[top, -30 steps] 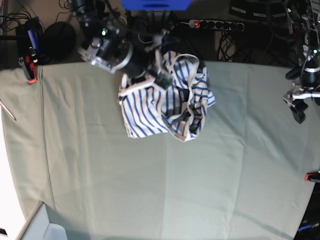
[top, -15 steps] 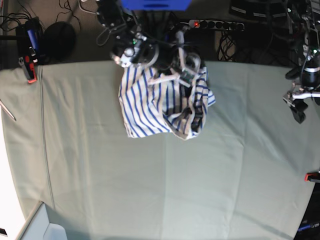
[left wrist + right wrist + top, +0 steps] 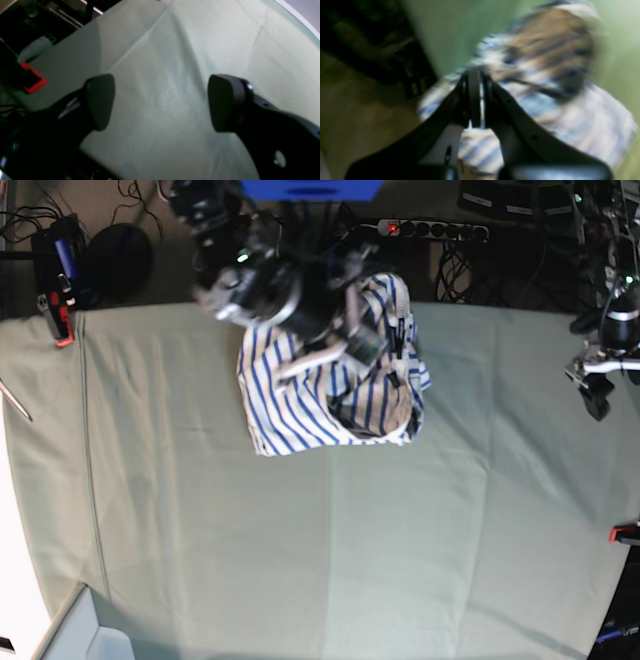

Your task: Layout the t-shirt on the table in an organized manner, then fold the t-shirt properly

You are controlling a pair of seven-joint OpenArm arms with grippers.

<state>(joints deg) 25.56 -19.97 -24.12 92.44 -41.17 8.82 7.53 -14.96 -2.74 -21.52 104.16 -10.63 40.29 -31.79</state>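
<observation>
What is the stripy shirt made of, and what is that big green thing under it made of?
The white t-shirt with thin blue stripes looks like soft knit fabric, probably cotton: it lies crumpled in floppy folds. The pale grey-green table cover looks like thin matte cloth, since it shows long creases and no shine. What is beneath that cloth cannot be seen.

Striped t-shirt (image 3: 320, 400) bunched on the desk (image 3: 300, 560)

White with thin blue stripes, it lies crumpled in a heap near the desk's far edge; the pale grey-green cloth shows faint creases.
</observation>
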